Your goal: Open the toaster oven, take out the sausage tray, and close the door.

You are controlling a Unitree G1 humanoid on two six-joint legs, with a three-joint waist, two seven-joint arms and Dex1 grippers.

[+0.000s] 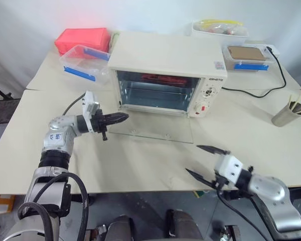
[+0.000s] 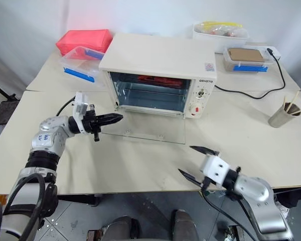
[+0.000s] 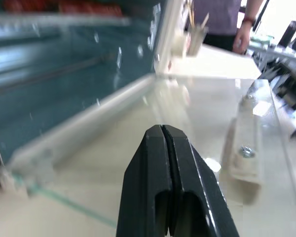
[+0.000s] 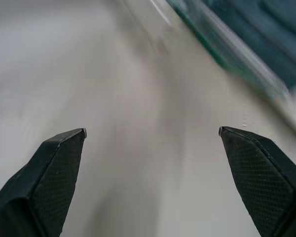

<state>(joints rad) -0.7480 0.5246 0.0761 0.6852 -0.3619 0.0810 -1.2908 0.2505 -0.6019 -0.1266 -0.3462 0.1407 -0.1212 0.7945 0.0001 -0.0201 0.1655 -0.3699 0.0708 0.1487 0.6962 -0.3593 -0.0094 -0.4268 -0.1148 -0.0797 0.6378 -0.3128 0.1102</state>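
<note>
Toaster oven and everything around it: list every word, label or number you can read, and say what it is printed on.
Dark brand lettering at the top of the toaster oven's control panel: too small to read with certainty.
Small square sticker on the oven's top: print unreadable.
Markings around the two knobs: too small to read.
Blue marks on the left arm's grey wrist housing: not legible.
Nothing else carries readable text.
</note>
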